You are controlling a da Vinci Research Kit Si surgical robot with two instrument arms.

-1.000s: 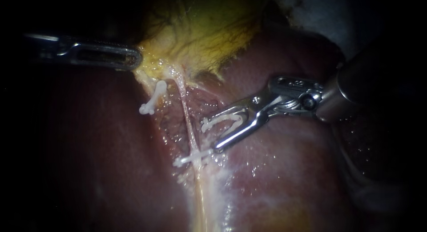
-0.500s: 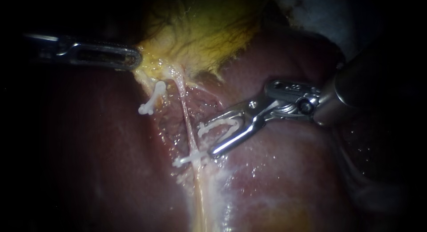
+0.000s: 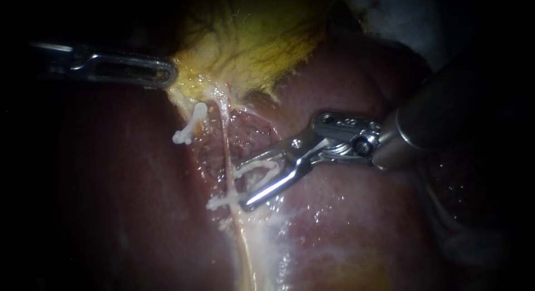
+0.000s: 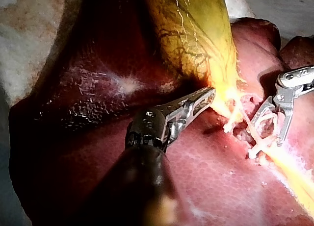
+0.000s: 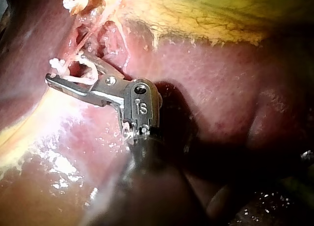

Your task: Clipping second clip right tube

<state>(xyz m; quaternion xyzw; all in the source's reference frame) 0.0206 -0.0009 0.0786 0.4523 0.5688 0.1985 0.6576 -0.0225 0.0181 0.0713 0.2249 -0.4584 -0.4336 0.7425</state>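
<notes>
Your right instrument has its jaws wide, carrying an open clip held between them. The jaw tips lie right at the right tube; whether the tube sits inside the clip, you cannot tell from here. Just below the tips a closed clip crosses the same tube, beside your lower jaw. Bare liver lies open under and beyond the shaft. Across the tube, a third clip sits near the gallbladder. Your left instrument has its jaws narrow, clamped on the gallbladder's yellow edge, well apart from the right jaws.
</notes>
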